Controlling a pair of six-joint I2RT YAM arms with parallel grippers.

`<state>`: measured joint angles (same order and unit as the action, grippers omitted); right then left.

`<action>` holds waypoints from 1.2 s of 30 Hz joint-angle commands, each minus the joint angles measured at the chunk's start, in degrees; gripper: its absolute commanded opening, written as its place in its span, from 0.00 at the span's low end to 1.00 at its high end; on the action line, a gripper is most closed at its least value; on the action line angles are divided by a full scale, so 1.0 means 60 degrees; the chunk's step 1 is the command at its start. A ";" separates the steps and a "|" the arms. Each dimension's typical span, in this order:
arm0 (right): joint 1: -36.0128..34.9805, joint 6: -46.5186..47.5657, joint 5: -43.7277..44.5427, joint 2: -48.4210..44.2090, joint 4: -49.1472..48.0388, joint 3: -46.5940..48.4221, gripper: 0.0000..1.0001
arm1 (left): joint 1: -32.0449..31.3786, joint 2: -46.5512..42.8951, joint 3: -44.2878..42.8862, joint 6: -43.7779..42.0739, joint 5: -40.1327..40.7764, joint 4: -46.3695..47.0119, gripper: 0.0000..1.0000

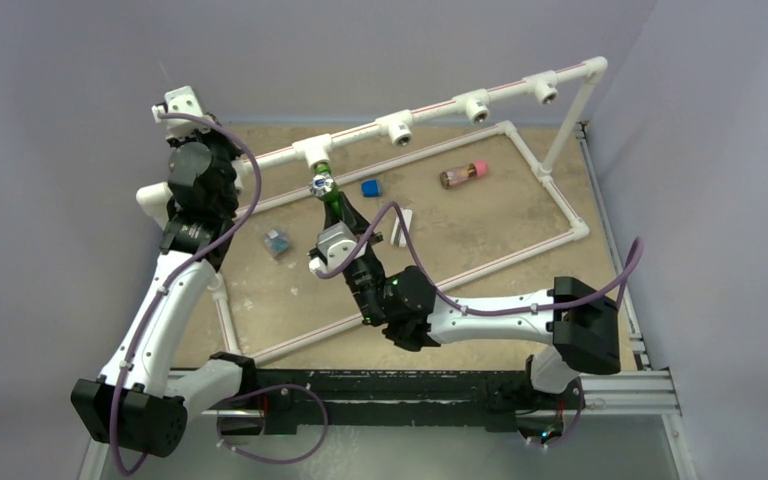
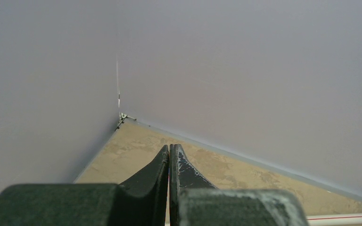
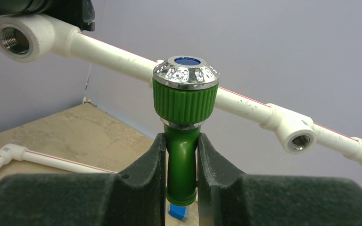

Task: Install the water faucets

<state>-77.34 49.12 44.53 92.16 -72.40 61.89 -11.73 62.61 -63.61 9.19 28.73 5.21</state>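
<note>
The right claw (image 3: 181, 139) is clamped tight on the neck of the green tap (image 3: 185, 101) at centre frame, holding it up against the white pipe (image 3: 245, 106), probably to line it up with a socket (image 1: 315, 150). The left claw (image 2: 169, 148) is closed on nothing and faces the far corner, seemingly parked clear

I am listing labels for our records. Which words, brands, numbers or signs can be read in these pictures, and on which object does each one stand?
No text can be read in any view.
green faucet, held in the right hand: no print visible.
white pipe: only a thin red line, no letters.
small bottle: too small to tell whether it has a label.
</note>
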 commanded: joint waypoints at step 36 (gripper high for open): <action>0.0440 -0.5732 0.1629 0.0564 0.1392 0.1565 0.00 | -0.0492 0.0405 0.0927 0.0094 -0.0614 -0.2301 0.00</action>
<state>-77.82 28.56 53.58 94.87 -67.24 68.79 -11.77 62.92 -63.16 8.84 28.27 8.12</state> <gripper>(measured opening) 0.246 0.002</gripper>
